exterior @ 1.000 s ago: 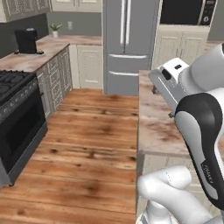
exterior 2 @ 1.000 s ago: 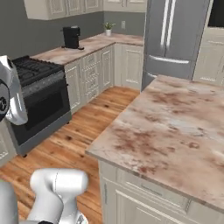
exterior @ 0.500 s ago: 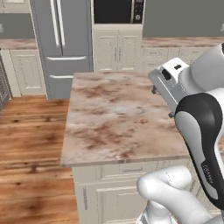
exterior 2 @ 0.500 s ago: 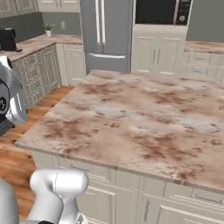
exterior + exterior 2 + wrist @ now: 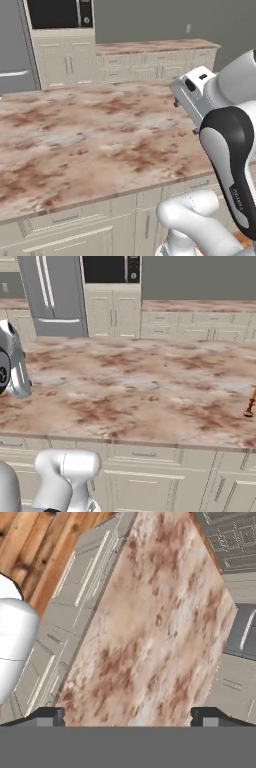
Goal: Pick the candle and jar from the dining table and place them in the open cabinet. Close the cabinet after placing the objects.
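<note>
The dining table [image 5: 130, 381] has a reddish-brown and beige marble top and spreads across both base views [image 5: 85, 135]. The candle [image 5: 250, 404], a thin orange taper on a small dark holder, stands upright near the table's right end, at the right edge of the right base view. My gripper [image 5: 127, 717] is open, its two dark fingertips [image 5: 50, 716] wide apart with nothing between them, high above the table's front part. The jar and the cabinet are out of view.
Cream panelled drawers [image 5: 150, 476] run under the table's front edge. Behind the table are a back counter with low cabinets [image 5: 150, 65], a dark wall oven [image 5: 111, 268] and a steel fridge [image 5: 50, 296]. Wood floor [image 5: 35, 547] lies beside the table.
The whole picture has swung: the base moved from facing the stove and floor to facing the table. The candle has come into view. The arm keeps its pose, gripper still open.
</note>
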